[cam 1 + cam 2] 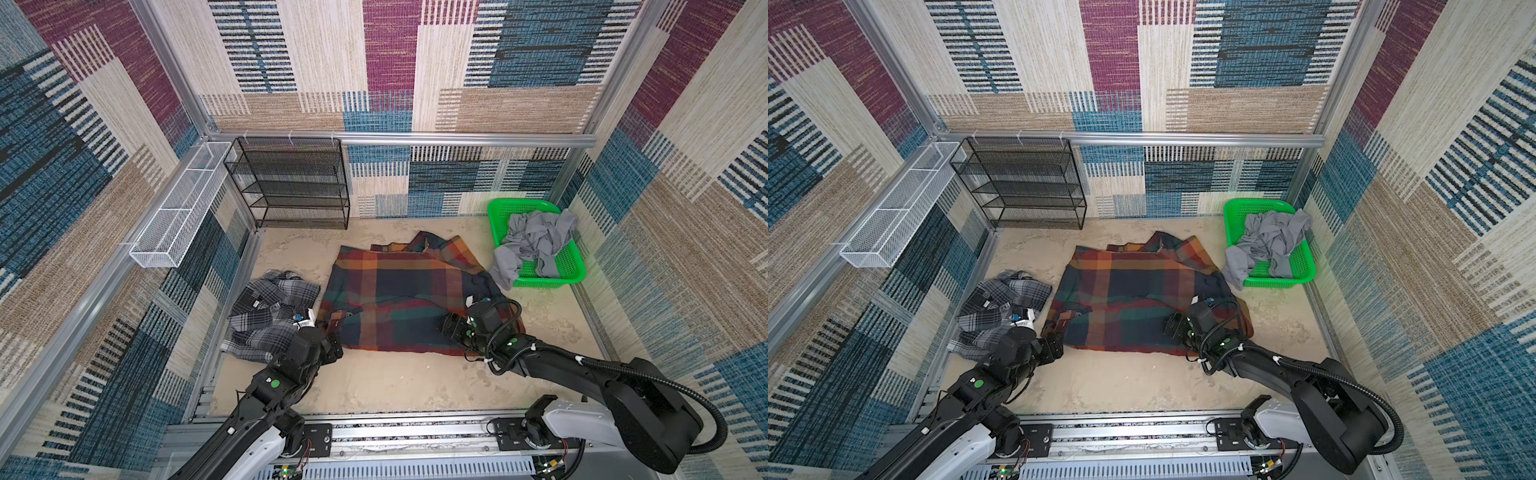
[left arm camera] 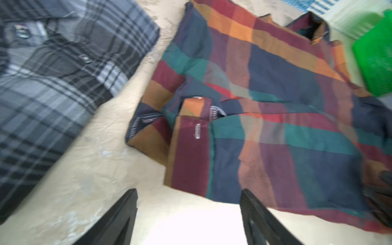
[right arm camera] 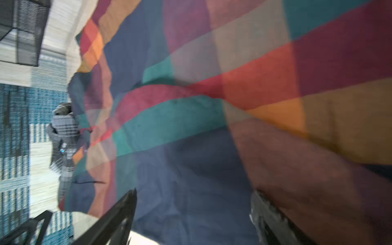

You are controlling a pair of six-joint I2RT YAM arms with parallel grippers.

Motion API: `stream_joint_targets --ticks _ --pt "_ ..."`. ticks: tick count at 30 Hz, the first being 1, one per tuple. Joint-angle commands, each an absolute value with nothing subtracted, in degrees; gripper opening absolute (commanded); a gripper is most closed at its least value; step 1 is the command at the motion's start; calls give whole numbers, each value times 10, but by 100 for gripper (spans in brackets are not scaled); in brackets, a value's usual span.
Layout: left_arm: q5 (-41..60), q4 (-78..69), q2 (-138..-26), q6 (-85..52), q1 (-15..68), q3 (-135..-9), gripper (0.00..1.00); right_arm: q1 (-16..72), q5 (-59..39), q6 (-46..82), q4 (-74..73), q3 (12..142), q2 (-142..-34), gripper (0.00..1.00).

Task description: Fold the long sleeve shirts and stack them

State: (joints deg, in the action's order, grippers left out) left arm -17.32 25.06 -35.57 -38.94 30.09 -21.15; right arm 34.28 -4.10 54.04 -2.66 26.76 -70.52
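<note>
Navy-orange shirt [image 1: 399, 299] flanked low by left gripper [image 2: 188, 192], right gripper [image 3: 194, 194], jaws apart.

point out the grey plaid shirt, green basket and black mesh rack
grey plaid shirt [image 1: 266, 316]: a top view, crumpled middle
green basket [image 1: 548, 281]: a top view, front wall
black mesh rack [image 1: 299, 189]: a top view, middle shelf
</note>
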Motion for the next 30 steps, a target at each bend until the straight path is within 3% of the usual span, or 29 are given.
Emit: stream_joint_targets --ticks 1,4,9,13,20,28,30 --pt "-209 263 -388 -417 287 -218 83 342 -58 510 -35 299 -699 86" --pt "-168 246 -461 -427 233 -234 81 342 -60 476 -1 343 -703 86" --pt "-108 199 -537 -431 162 -247 64 342 -101 442 -14 380 -726 86" --pt "-88 163 -565 -447 133 -243 63 342 -159 415 -45 413 -772 86" --pt "-83 111 -615 -448 122 -259 66 343 -193 367 -76 474 -852 86" --pt "-72 75 -698 -450 120 -272 53 342 -196 330 -91 530 -932 86" --pt "-68 69 -706 -450 120 -275 44 342 -185 324 -101 533 -950 86"
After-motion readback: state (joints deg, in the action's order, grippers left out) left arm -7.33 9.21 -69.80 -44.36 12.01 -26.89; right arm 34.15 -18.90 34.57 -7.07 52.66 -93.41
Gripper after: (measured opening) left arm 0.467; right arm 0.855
